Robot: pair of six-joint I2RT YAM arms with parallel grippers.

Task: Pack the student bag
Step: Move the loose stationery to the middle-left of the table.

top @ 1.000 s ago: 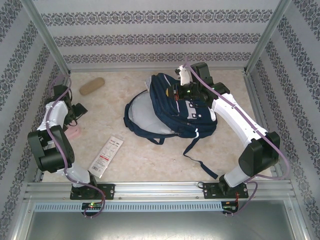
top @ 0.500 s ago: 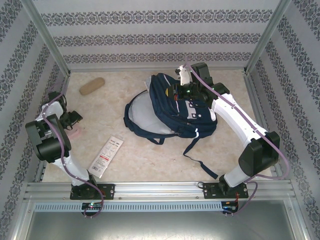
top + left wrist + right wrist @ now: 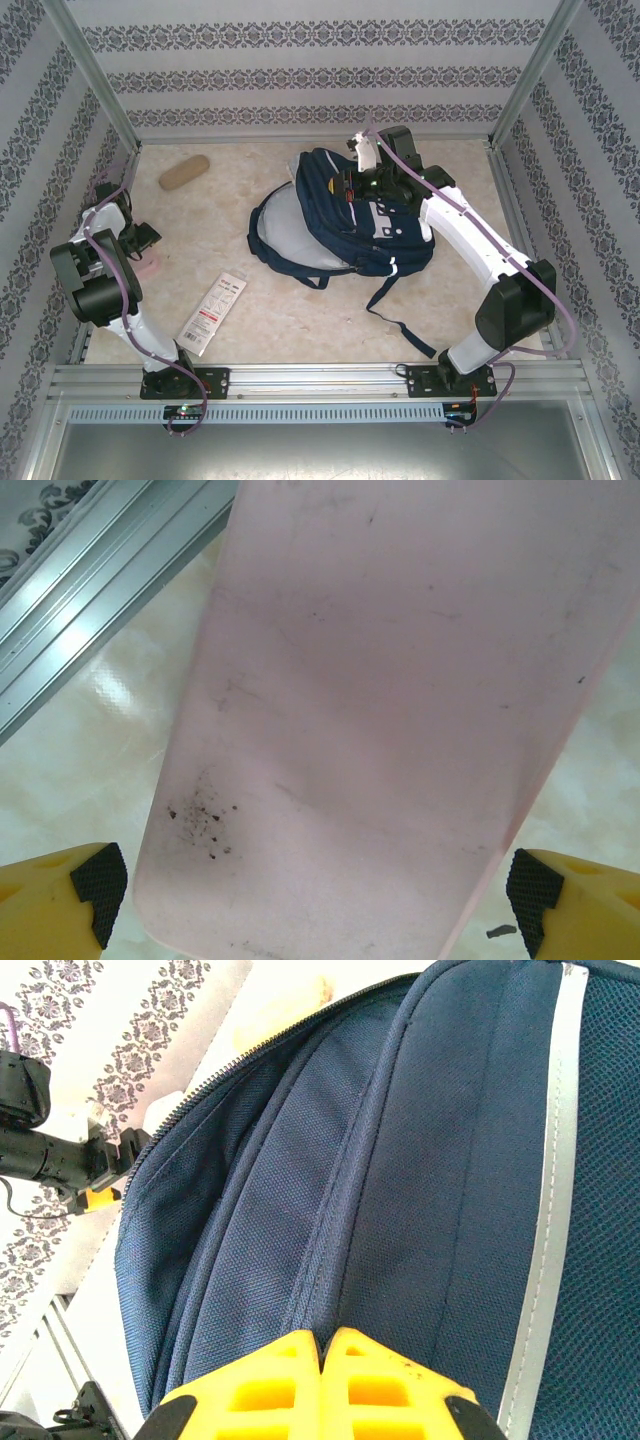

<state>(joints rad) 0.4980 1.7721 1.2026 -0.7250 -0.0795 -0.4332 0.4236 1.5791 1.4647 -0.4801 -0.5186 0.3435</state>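
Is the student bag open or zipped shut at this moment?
Open. From above, the student bag has a flap spread out to the left, with its pale lining exposed.

Woven-cloth student bag (image 3: pixel 420 1160); pink slab (image 3: pixel 380 710) perhaps matt plastic.

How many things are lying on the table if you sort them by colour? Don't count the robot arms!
Blue: 1, the backpack
Pink: 1, the flat slab
Tan: 1, the oval lump
White and red: 1, the flat packet
Total: 4
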